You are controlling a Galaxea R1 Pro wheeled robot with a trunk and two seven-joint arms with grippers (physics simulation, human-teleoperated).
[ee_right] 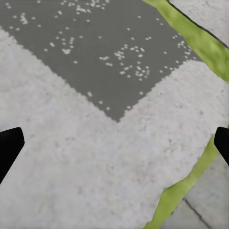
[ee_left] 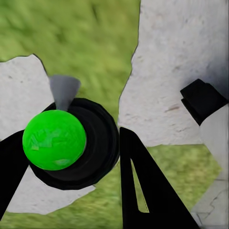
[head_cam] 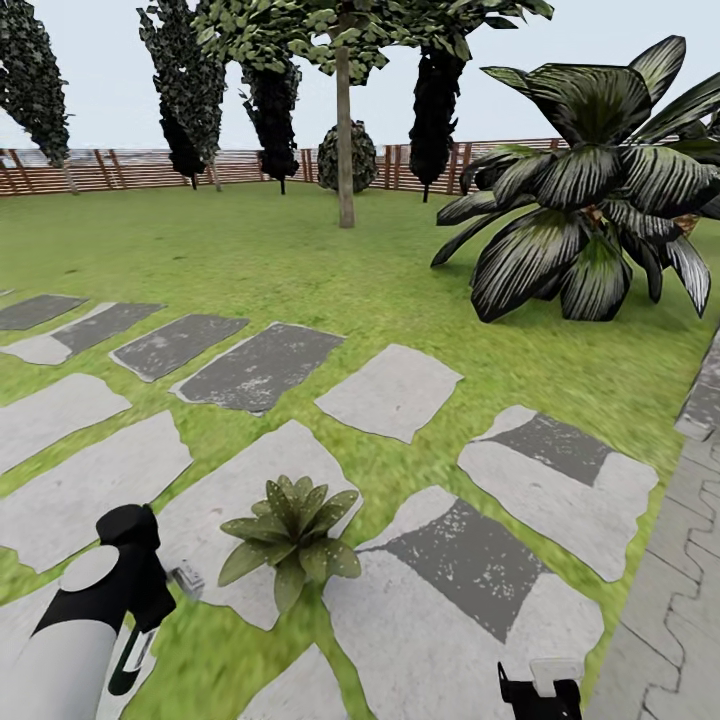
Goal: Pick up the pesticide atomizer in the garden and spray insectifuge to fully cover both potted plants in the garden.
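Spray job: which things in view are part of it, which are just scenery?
Job:
- potted plant, low rosette on a stepping stone
- atomizer with green bulb, between the left gripper fingers
- right gripper, open over paving

Scenery:
- grey stepping stones
- big striped-leaf plant
- round bush
- tree trunk
- slatted fence
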